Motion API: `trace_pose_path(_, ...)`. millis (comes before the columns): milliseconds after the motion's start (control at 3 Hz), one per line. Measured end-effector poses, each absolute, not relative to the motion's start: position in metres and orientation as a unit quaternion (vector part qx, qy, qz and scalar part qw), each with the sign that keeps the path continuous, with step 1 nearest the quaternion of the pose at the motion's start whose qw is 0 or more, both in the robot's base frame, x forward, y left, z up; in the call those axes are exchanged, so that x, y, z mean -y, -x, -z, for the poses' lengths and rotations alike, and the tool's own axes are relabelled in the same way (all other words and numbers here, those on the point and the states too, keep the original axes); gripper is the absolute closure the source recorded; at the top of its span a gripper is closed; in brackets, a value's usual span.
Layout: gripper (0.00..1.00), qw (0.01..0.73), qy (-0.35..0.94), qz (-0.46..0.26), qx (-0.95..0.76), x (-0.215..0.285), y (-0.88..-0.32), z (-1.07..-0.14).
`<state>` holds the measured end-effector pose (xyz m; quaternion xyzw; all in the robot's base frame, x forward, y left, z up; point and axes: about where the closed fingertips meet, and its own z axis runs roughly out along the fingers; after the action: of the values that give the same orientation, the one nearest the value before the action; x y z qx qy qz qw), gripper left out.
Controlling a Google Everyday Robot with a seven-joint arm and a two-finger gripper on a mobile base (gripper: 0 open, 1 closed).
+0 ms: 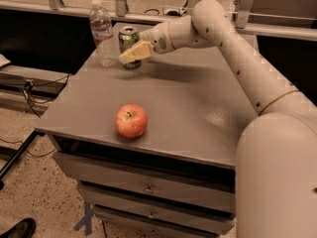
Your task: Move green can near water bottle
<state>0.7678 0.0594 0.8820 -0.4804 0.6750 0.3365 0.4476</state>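
Green can (pixel 128 36) beside open gripper (pixel 131 53), upright, just beside water bottle (pixel 102 33)

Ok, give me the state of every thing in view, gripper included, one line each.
green can: upright, close beside the bottle, not gripped.
water bottle: upright, cap on, not gripped.
gripper: over the far side of the table, open beside the green can.
apple: whole, resting near the front edge, untouched.
drawers: shut.
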Motion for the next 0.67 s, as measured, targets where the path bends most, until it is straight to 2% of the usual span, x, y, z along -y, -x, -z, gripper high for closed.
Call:
trace_pose_path(333, 0.00, 0.452, 0.475, -0.336, -0.676, -0.052, -0.765, -0.886)
trace_pose_path(667, 0.00, 0.485, 0.458, -0.306, -0.680, -0.014, -0.759, -0.911)
